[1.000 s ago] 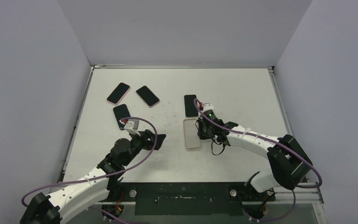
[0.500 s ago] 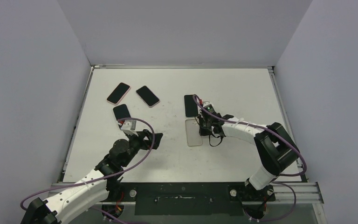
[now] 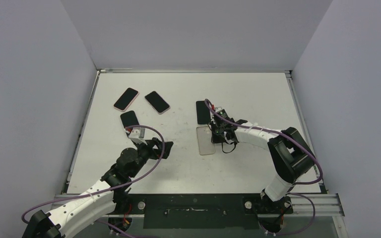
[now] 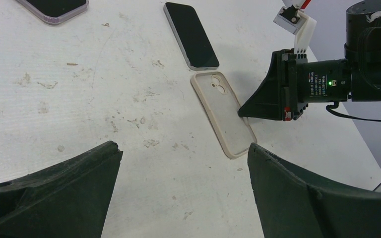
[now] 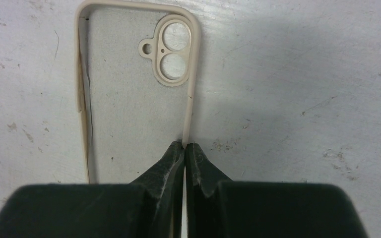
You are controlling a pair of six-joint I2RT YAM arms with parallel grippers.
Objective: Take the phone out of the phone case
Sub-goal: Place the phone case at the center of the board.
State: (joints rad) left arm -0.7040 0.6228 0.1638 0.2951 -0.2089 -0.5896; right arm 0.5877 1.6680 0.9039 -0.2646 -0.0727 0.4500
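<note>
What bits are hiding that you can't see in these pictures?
- Right wrist view: the case's near end, behind the right gripper; whether its shut jaws pinch the rim is unclear.
- Left wrist view: a pink-edged phone, cut off by the top edge.
- Top view: a dark phone's near end, under the left arm's wrist.

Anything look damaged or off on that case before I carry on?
Yes. The empty case looks damaged in the right wrist view: a dark crack runs along its liner, and the rim beside it seems split. The right gripper pinches the opposite wall.
</note>
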